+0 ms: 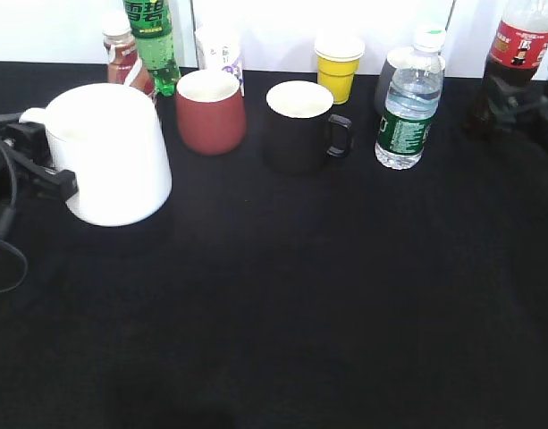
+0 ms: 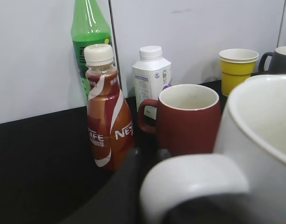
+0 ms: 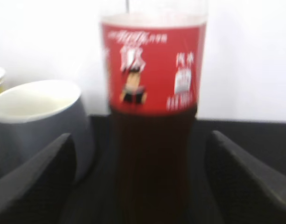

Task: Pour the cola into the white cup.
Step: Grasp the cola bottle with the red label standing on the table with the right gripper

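Black cloth counter (image 1: 282, 304), white wall behind. Tall clear plastic cola bottle, red label, dark liquid (image 3: 152, 121), upright at far right edge. My right hand (image 3: 140, 182) spread wide, bottle ahead of fingertips, untouched. Step: reaching toward bottle; next, clamp below label. Plain white glossy ceramic mug (image 1: 113, 156) at near left; my left hand (image 1: 50, 179) holding it by its handle.
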Action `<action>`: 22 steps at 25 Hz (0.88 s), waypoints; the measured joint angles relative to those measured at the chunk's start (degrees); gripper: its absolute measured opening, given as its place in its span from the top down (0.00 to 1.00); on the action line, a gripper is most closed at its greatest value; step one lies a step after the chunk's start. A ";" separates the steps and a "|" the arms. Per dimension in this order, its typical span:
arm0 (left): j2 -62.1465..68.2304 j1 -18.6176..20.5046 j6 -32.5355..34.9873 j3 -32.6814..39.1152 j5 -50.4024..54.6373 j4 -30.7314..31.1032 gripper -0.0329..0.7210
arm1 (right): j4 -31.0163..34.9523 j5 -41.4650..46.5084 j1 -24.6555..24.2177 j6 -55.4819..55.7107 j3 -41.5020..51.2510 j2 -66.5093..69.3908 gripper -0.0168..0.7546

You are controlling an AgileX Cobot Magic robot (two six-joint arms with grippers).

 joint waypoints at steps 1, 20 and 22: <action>0.00 0.00 0.00 0.00 -0.38 0.00 0.88 | 0.00 0.19 0.00 0.05 -1.81 1.43 0.12; 0.00 0.00 0.00 0.00 -0.73 0.00 0.88 | -0.26 4.23 0.00 0.48 -20.32 16.15 0.39; 0.00 0.00 0.00 0.00 -0.73 0.00 0.88 | -0.26 3.04 0.00 0.48 -20.34 16.34 0.39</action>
